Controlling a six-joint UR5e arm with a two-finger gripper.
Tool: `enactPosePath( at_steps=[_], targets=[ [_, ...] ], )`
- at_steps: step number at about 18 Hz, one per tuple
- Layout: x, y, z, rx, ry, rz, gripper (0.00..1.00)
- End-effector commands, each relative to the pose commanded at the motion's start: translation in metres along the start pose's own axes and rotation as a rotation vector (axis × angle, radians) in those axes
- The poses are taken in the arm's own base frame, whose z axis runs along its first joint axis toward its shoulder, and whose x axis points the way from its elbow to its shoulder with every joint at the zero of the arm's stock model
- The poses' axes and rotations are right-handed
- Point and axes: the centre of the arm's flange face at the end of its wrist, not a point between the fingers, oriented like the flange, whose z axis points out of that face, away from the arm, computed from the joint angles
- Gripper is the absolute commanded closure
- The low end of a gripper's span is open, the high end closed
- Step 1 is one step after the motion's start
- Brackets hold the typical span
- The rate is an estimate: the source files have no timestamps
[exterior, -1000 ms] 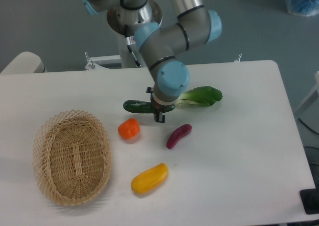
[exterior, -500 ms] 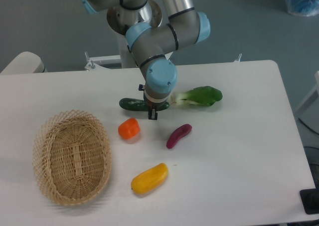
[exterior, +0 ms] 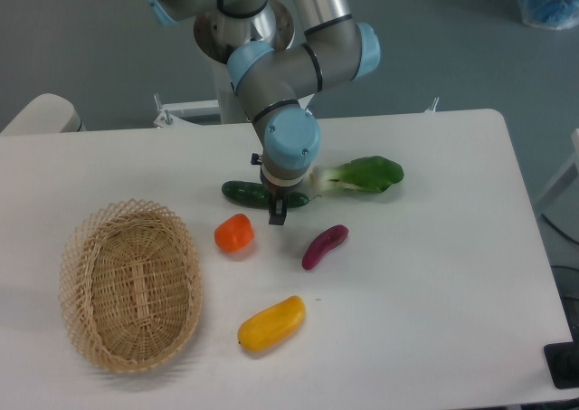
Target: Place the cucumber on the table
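Note:
The dark green cucumber (exterior: 242,193) lies level at the back middle of the white table (exterior: 434,274). Its right part is hidden behind my gripper (exterior: 276,214). The gripper points straight down and its fingers are wide open above the cucumber's right half. The cucumber is on the tabletop.
A leafy green vegetable (exterior: 366,174) lies just right of the gripper. An orange pepper (exterior: 234,233), a purple eggplant (exterior: 324,245) and a yellow pepper (exterior: 271,323) lie in front. A wicker basket (exterior: 131,285) stands at the front left.
The gripper carried the cucumber a little to the left, then came down slightly. The cucumber now sits a bit lower and to the right than half a second ago.

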Motion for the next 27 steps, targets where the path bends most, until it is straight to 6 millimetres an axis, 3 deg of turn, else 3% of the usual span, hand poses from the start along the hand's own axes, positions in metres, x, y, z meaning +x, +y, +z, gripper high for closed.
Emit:
enactPosePath(
  at_steps=[5, 12, 18, 24, 27],
  targets=[
    [-0.017, 0.019, -0.023, -0.018, -0.037, -0.016, 0.0],
    [-0.031, 0.07, -0.041, -0.031, -0.078, -0.081, 0.0],
    [-0.069, 0.113, -0.066, -0.049, -0.137, -0.168, 0.0],
    [-0.118, 0.135, -0.079, -0.022, -0.143, -0.327, 0.0],
    [-0.132, 0.143, -0.08, -0.017, -0.161, -0.373, 0.0]
  ],
)
